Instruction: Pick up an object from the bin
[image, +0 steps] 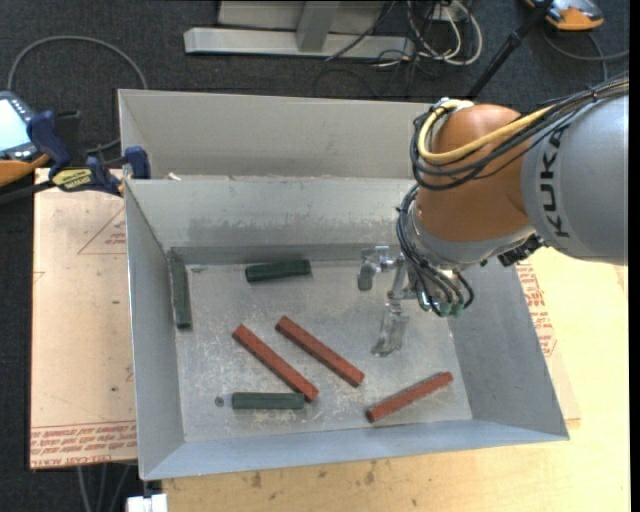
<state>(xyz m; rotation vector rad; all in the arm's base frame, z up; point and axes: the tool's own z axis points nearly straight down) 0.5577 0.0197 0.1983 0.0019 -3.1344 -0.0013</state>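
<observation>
My gripper (380, 304) hangs over the right middle of the bin floor, under the orange wrist cover. It is open, its two metal fingers apart with nothing between them. The lower fingertip (387, 338) is just right of the lower end of a red bar (320, 352) that lies diagonally. A second red bar (408, 397) lies below the gripper near the front right corner. A dark green bar (278, 270) lies to the gripper's left near the back wall.
Another red bar (275, 362) lies diagonally left of centre, with its lower end touching a dark green bar (268, 401) by the front wall. A third dark green bar (180, 292) lies along the left wall. The arm covers the bin's right back corner.
</observation>
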